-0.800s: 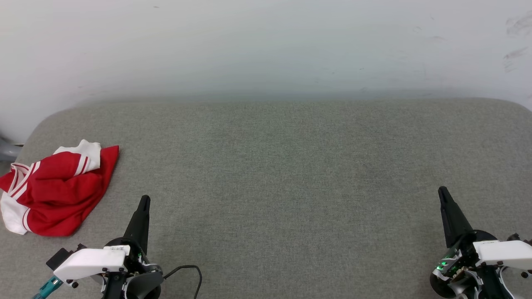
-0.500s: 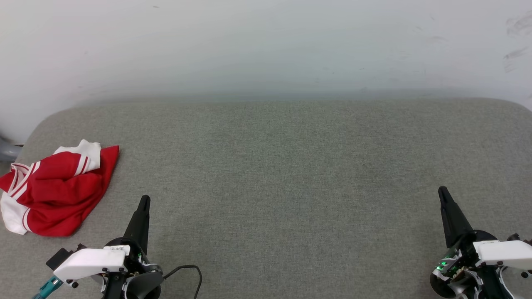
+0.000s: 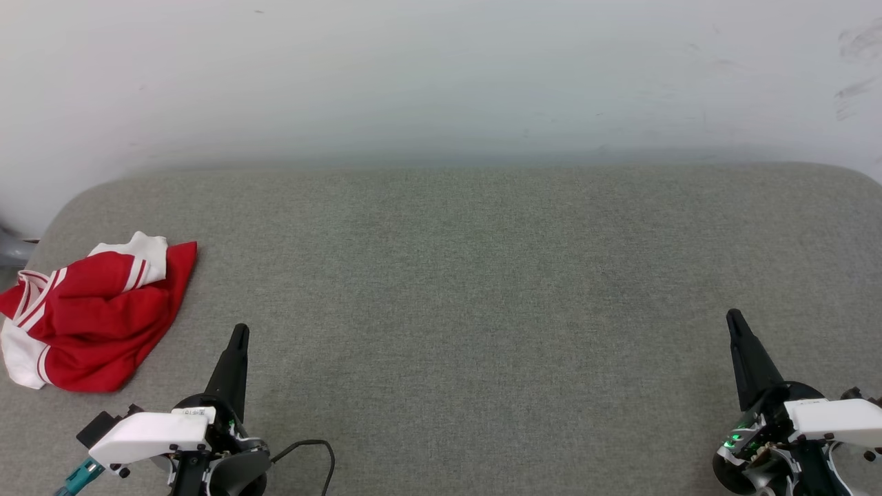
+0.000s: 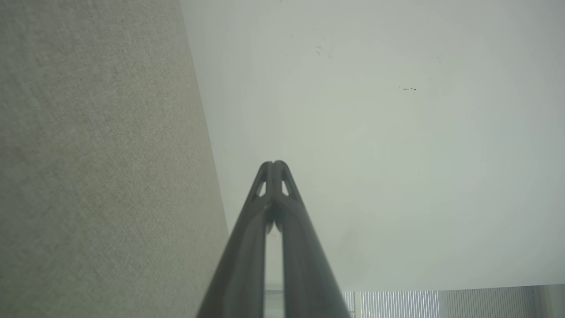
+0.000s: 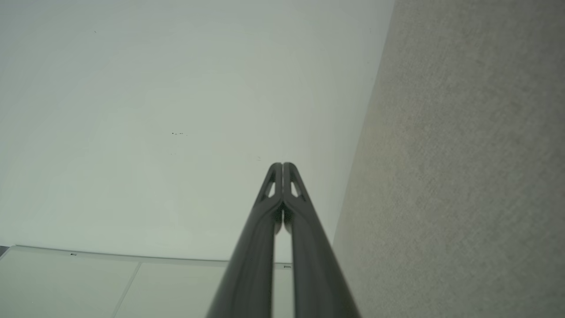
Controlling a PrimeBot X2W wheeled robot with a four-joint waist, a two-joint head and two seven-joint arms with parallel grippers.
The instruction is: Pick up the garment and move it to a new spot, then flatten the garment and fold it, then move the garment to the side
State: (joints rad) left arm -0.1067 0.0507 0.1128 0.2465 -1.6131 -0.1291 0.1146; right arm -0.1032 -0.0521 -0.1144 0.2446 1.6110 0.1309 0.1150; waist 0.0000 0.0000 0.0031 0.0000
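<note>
The garment (image 3: 96, 317), a red shirt with white sleeves and red-and-white striped trim, lies crumpled at the left end of the grey cushioned surface (image 3: 468, 275). My left gripper (image 3: 239, 332) hovers just right of and nearer than the garment, apart from it, its dark fingers pressed together and empty. The left wrist view shows that same gripper (image 4: 274, 164) shut, pointing at the pale wall. My right gripper (image 3: 732, 317) stands at the lower right, far from the garment, also shut on nothing; its tips (image 5: 282, 164) meet in the right wrist view.
A white wall (image 3: 441, 76) rises behind the surface. A grey object (image 3: 10, 249) pokes in at the far left edge beside the garment. A black cable (image 3: 313, 451) loops by my left wrist. The cushion's rounded corners sit at the back left and back right.
</note>
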